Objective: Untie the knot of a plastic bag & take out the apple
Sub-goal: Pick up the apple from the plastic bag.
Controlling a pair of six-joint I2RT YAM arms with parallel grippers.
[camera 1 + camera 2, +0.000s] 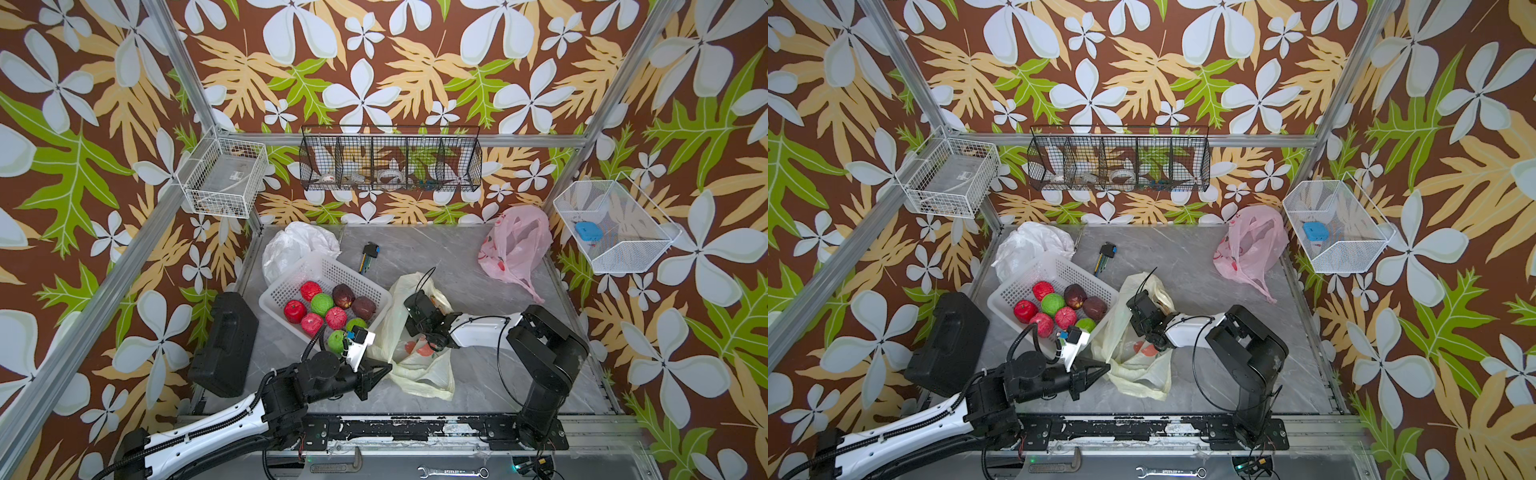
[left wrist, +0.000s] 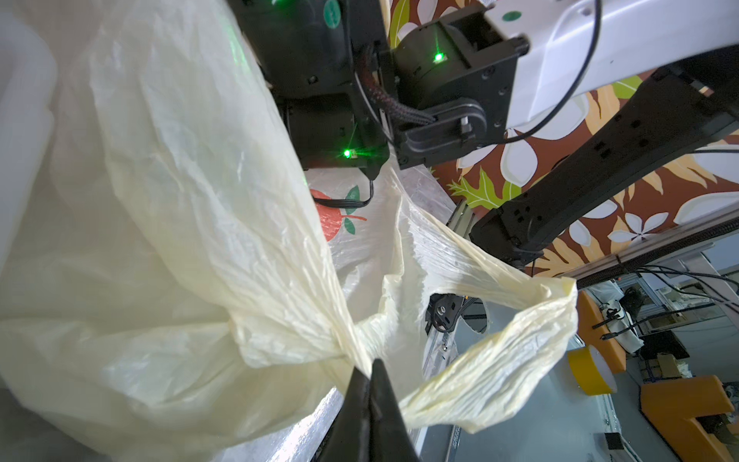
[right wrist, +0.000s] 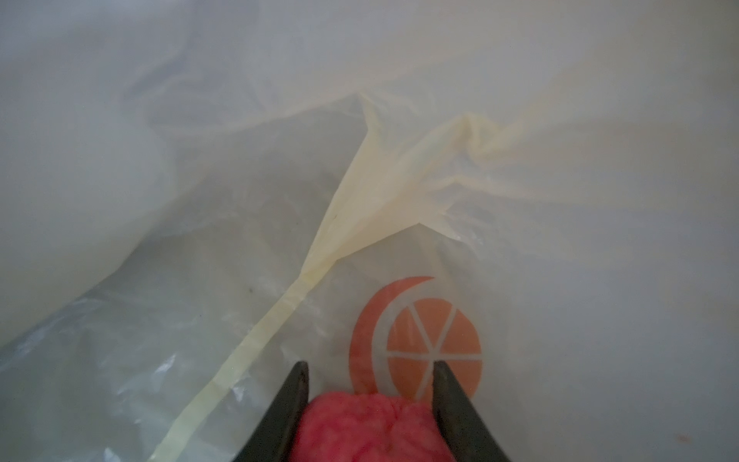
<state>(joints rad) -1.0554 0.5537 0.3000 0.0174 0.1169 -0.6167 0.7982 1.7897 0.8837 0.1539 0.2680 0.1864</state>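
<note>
Nearest me, the left gripper is pinched tight on a twisted handle of the cream plastic bag, drawing that edge toward the front rail; I read this as an anchor that spreads the mouth. The knot looks undone, since the right gripper reaches inside the bag. Its jaws are pressed against both sides of the pink-red apple, which sits low in the bag against the printed wall. Behind and beside the bag, the white basket of fruit seems the likely drop spot. Farthest back, a pink bag slumps in the corner.
</note>
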